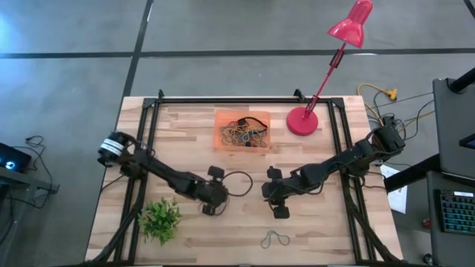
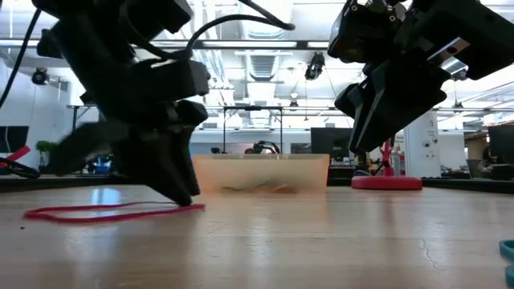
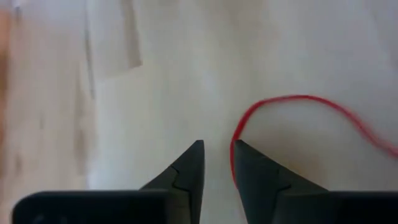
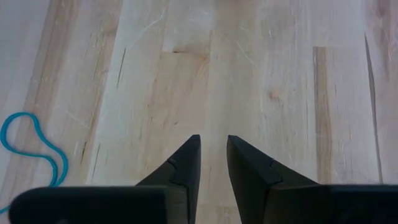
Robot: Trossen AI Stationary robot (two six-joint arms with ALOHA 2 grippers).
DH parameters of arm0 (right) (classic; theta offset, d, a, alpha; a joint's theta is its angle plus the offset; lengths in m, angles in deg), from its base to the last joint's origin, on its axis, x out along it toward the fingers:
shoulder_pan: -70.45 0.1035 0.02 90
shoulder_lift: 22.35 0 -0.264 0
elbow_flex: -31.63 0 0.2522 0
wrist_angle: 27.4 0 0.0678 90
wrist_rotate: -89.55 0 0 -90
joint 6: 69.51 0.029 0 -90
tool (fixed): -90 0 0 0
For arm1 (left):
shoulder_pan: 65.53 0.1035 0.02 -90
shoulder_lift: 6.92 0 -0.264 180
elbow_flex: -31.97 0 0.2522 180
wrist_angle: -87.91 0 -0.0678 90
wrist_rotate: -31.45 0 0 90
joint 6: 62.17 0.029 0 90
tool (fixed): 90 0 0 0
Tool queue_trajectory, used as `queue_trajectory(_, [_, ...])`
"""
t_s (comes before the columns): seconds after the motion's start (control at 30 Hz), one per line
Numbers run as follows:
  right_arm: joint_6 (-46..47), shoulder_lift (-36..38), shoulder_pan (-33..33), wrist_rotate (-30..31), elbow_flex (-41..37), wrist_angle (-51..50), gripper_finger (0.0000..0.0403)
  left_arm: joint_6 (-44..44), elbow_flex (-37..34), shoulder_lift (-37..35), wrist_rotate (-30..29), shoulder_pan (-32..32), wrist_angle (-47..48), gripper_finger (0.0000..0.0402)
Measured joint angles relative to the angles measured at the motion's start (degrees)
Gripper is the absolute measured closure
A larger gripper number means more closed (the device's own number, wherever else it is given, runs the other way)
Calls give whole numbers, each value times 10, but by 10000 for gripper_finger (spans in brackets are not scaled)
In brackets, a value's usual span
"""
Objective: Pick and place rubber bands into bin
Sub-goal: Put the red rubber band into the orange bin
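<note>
Wooden counter (image 1: 185, 222): left tool (image 3: 216, 163), narrowly parted, beside red band (image 3: 292, 109); right tool (image 4: 213, 155), narrowly parted, pinching nothing, mid-counter.

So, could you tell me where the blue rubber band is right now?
In the high view the blue rubber band lies alone on the table's near edge, just below the right gripper and right of the plant.

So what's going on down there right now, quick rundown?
Left gripper low on the table, jaws slightly apart beside a red rubber band. Right gripper empty over bare wood. Bin already holds bands; a blue band lies loose. Nothing in the way.
</note>
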Motion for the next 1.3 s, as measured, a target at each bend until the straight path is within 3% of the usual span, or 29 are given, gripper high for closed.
queue_trajectory(0.13, [0, 0, 0, 0, 0, 0, 330, -1, 2, 0, -33, 6, -3, 346])
queue_trajectory(0.37, [0, 0, 0, 0, 0, 0, 332, -31, 0, 2, -156, 18, 3, 379])
queue_trajectory(0.5, [0, 0, 0, 0, 0, 0, 335, -30, 4, 2, -157, 22, 5, 392])
queue_trajectory(0.6, [0, 0, 0, 0, 0, 0, 332, -6, 9, -5, -118, 20, 5, 394])
queue_trajectory(0.83, [-4, 0, 0, 0, -1, 0, 333, 15, 8, -33, 87, 28, 4, 394])
queue_trajectory(1.03, [-4, 0, 0, 0, -2, 0, 339, 18, 7, -43, 121, 28, 13, 383])
queue_trajectory(1.3, [-4, 0, 0, 0, -3, 0, 339, 31, 7, -47, 165, 27, 15, 302])
